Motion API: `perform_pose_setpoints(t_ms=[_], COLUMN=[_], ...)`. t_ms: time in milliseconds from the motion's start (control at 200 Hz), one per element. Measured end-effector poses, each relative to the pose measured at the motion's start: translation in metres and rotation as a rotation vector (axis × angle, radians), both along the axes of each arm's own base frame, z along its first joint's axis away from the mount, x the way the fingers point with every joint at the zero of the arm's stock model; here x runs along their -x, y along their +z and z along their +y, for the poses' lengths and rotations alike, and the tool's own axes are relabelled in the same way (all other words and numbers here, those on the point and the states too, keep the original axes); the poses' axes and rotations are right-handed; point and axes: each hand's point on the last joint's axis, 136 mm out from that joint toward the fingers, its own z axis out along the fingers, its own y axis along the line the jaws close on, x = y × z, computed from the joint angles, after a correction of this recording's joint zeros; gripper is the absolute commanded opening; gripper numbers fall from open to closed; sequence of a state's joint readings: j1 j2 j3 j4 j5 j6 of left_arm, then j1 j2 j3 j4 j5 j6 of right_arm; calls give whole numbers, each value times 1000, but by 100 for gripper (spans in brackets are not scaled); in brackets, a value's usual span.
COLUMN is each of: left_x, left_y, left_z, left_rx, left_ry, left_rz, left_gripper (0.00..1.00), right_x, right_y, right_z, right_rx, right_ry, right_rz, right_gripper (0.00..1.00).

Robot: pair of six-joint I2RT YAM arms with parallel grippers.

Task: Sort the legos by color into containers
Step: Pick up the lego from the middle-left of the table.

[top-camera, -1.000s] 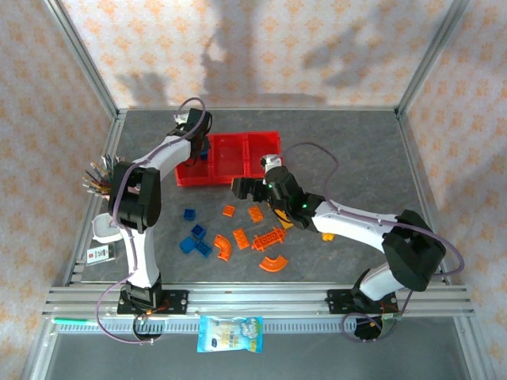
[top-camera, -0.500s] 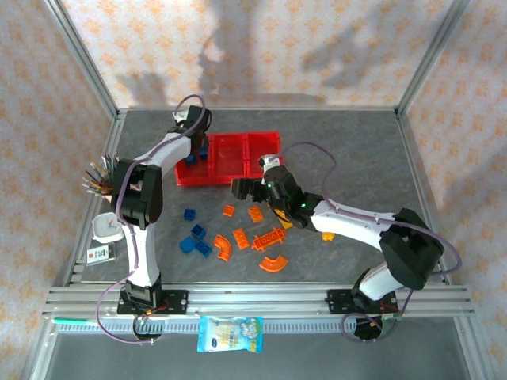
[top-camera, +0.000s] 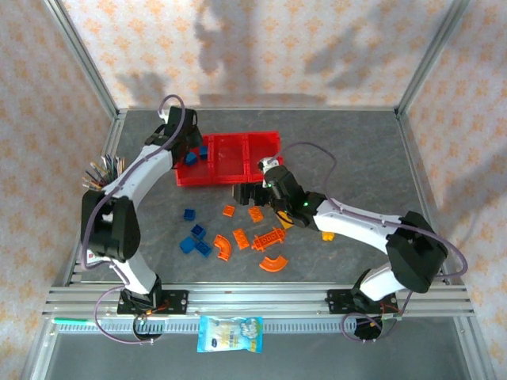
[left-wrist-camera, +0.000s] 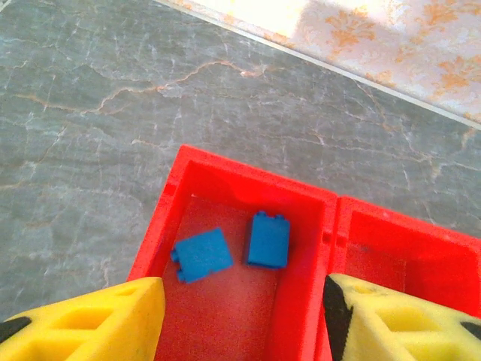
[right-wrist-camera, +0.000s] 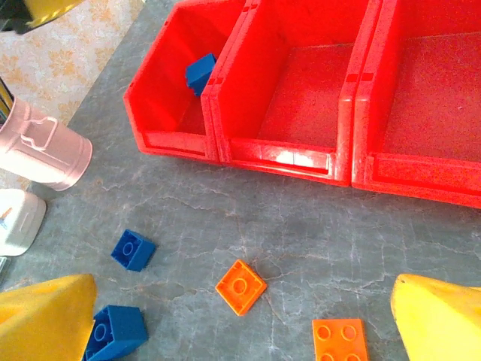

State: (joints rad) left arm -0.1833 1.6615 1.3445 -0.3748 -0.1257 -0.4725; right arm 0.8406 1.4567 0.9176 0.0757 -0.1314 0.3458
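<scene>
Bright red tray (left-wrist-camera: pixel 252 174) holds blue bricks (left-wrist-camera: pixel 268 239); orange bricks (right-wrist-camera: pixel 240 286) lie on the grey, white-veined table (left-wrist-camera: pixel 90 90).

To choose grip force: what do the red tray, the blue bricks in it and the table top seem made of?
The red tray: likely moulded plastic, glossy, slightly translucent; light glints on its front wall.
The blue bricks: hard plastic, smooth, with crisp moulded edges.
The table top: grey with marble-like veins, matt; stone or printed laminate, I cannot tell.

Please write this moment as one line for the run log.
left fingers: open, over tray's left compartment | inside: two blue bricks | right fingers: open, over orange bricks on table
</scene>
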Motion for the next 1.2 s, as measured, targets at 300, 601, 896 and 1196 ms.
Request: perform_pose_setpoints(t_ms=[300,601,896,1196], left_x=[65,130,185,191], left_y=[-29,-38,-108,-141], left_z=[-11,-31,-21,-15], left_rx=[34,72,33,6], left_ry=[-74,-137,-56,-14], left_rz=[73,81,260,335], left_gripper=[62,66,71,75], right_x=[16,56,70,70], right_y=[-6,-43,-64,-75], right_z=[-12,1,22,23], right_rx=[29,93,47,29], right_ry=[22,127,154,133], right_rz=[0,39,88,120], right_gripper=[100,100,100,100])
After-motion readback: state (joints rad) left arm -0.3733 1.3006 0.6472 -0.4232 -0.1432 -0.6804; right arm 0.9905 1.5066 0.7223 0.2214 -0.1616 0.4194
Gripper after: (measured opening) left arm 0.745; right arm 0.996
